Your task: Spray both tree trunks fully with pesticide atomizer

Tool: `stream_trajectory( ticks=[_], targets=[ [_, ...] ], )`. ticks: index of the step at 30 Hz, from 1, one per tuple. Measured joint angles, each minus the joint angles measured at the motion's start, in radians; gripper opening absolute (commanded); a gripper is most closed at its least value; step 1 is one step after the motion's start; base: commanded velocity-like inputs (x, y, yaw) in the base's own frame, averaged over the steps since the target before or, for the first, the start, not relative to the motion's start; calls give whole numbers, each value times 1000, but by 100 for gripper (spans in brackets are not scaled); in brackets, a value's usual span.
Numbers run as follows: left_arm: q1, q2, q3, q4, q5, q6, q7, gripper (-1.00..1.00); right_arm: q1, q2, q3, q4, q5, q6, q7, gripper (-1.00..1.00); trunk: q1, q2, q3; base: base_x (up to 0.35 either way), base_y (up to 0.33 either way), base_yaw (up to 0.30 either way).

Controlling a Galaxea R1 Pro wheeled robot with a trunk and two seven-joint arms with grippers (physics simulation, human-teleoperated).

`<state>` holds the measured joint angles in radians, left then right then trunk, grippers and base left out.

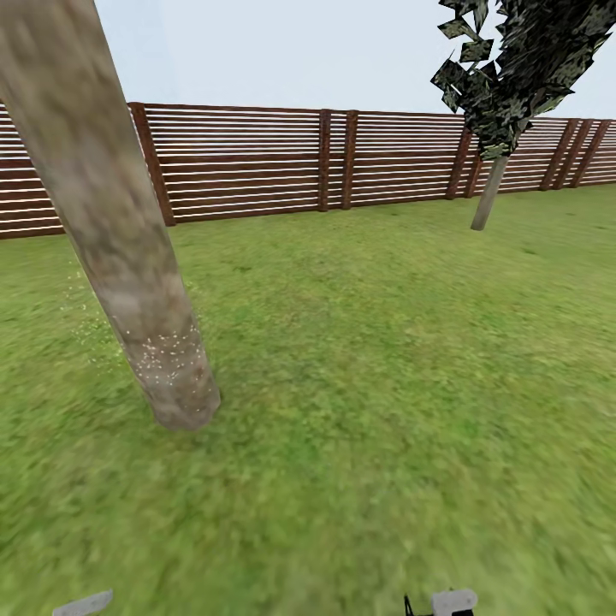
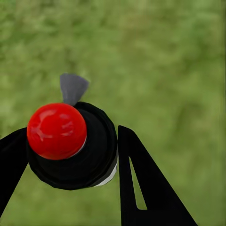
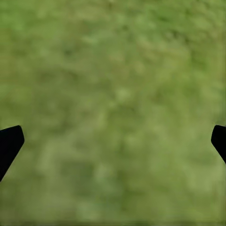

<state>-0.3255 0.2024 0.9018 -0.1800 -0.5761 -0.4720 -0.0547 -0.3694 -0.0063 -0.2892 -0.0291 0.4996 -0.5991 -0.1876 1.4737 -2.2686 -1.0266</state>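
Note:
The pesticide atomizer [image 2: 96, 157], a black bottle with a red tip [image 2: 56, 131], sits between the black fingers [image 2: 141, 179] of my left gripper [image 2: 70, 147], which is shut on it above the grass. My right gripper [image 3: 115, 136] is open over grass, nothing between its fingers. In the head view a thick mottled tree trunk [image 1: 111, 231] leans across the left, close by. Fine white pesticide specks [image 1: 167, 351] dot its lower part near the base, and a few float to its left. A second tree [image 1: 489, 195] with a dark leafy crown [image 1: 513, 60] stands far right by the fence.
A reddish-brown slatted fence [image 1: 325, 158] runs across the back of the lawn [image 1: 368, 359]. Grass stretches between the two trees. Grey bits of my arms [image 1: 453, 601] show at the head view's lower edge.

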Motion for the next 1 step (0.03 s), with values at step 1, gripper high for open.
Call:
stream_trajectory(
  ticks=[1],
  targets=[
    [1, 0, 0, 0, 0, -1, 0, -100, 0, 0, 0, 0, 0, 0, 0, 100, 0, 0, 0, 0, 0, 0]
  ],
)
